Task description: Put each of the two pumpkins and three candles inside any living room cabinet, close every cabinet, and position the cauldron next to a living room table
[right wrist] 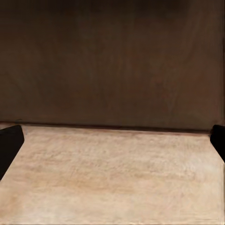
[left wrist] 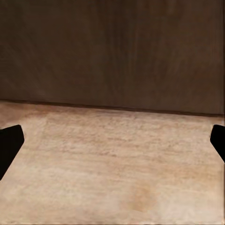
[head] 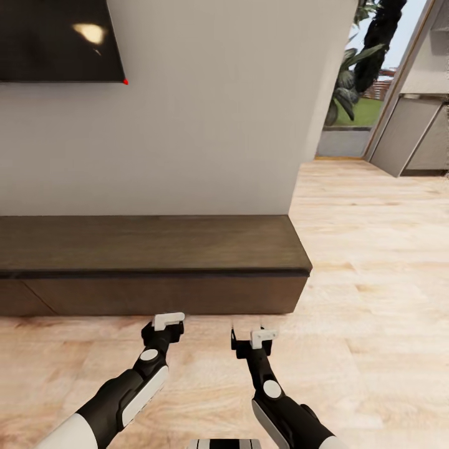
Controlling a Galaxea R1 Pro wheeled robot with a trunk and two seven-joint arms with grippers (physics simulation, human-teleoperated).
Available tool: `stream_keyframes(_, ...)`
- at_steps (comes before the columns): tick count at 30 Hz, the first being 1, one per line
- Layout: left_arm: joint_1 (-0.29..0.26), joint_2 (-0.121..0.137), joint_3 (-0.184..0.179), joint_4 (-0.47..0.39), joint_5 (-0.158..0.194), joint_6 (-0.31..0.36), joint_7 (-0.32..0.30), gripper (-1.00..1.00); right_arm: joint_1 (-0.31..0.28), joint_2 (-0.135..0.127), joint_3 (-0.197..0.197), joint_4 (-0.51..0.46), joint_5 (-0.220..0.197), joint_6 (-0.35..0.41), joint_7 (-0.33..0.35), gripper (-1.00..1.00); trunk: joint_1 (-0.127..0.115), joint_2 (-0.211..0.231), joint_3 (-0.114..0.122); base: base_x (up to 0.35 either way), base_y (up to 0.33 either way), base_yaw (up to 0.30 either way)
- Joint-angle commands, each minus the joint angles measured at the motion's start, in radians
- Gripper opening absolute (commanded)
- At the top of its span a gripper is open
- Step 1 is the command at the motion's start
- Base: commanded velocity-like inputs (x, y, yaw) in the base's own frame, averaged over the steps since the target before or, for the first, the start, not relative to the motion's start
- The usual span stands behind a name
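Note:
The long, low, dark-brown cabinet (head: 149, 262) stands against the white wall straight ahead, its flat fronts shut and its top bare. Its front also shows in the left wrist view (left wrist: 112, 51) and the right wrist view (right wrist: 112, 61). My left gripper (head: 168, 321) and right gripper (head: 252, 337) hover low over the wood floor, a short way in front of the cabinet. Both are open with nothing between the fingers; black fingertips (left wrist: 10, 143) sit far apart at the edges of each wrist view. Pumpkins, candles and cauldron are out of view.
A dark TV screen (head: 59, 37) hangs on the wall above the cabinet. The wall ends at the right, where light wood floor (head: 374, 249) runs toward grey kitchen units (head: 415, 134) and a window with plants (head: 362, 68).

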Motion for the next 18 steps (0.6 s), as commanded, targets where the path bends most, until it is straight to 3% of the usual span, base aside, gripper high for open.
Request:
stream_keyframes(1,-0.001,0.002,-0.004,-0.005,0.003,0.004,0.007,1.0,-0.001,-0.001,0.006,0.001,-0.012,-0.006,-0.006,1.0,-0.001,0.0,-0.001,-0.343,0.0,0.0)
stream_keyframes(9,-0.001,0.006,-0.003,-0.038,0.005,0.018,0.006,1.0,-0.001,-0.008,0.005,-0.022,-0.073,0.013,-0.003,1.0,-0.001,0.0,-0.001,-0.343,0.0,0.0)
stream_keyframes(11,0.001,0.016,-0.003,-0.075,0.01,0.035,0.008,1.0,-0.001,-0.01,0.004,-0.084,-0.077,0.03,-0.003,1.0,-0.001,0.0,-0.001,-0.305,0.0,0.0)
stream_keyframes(13,0.016,0.056,0.0,-0.17,0.023,0.107,0.008,1.0,0.002,-0.019,0.003,-0.251,-0.088,0.081,-0.004,1.0,-0.001,0.0,-0.001,-0.114,0.0,0.0)
stream_keyframes(16,0.047,0.104,0.02,-0.339,0.064,0.247,0.01,1.0,0.006,-0.09,-0.032,-0.46,-0.131,0.218,-0.007,1.0,-0.001,0.0,-0.001,-0.039,0.0,0.0)
stream_keyframes(18,0.059,0.127,0.059,-0.425,0.124,0.338,0.011,1.0,0.015,-0.145,-0.062,-0.576,-0.163,0.304,-0.009,1.0,-0.001,0.0,-0.001,-0.012,0.0,0.0)
